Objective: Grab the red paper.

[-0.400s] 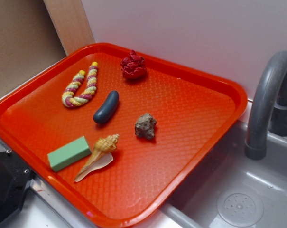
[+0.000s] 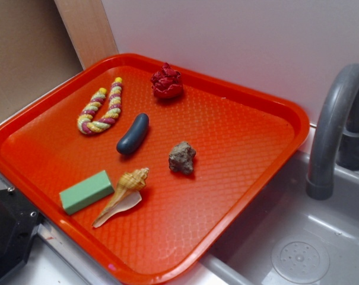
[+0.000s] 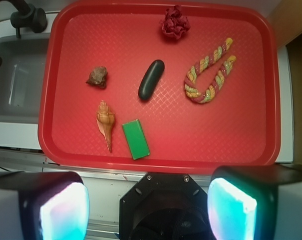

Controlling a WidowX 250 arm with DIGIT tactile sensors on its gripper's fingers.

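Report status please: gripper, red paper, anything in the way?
Gripper open, empty, above near tray edge. Red paper untouched at far edge. Dark oval piece and green block lie between; rope beside.

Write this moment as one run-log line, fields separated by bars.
phase: pre-approach | gripper: open, empty, outside tray edge | target: crumpled dark red paper ball, far side of orange-red plastic tray, untouched

The tray [image 2: 250, 119] is orange-red with a fine diamond texture. On it sit a dark crimson red paper [image 2: 167, 82], a red-and-yellow twisted rope [image 2: 99, 107], a green block [image 2: 86, 191] and a grey-brown rock [image 2: 182, 158].
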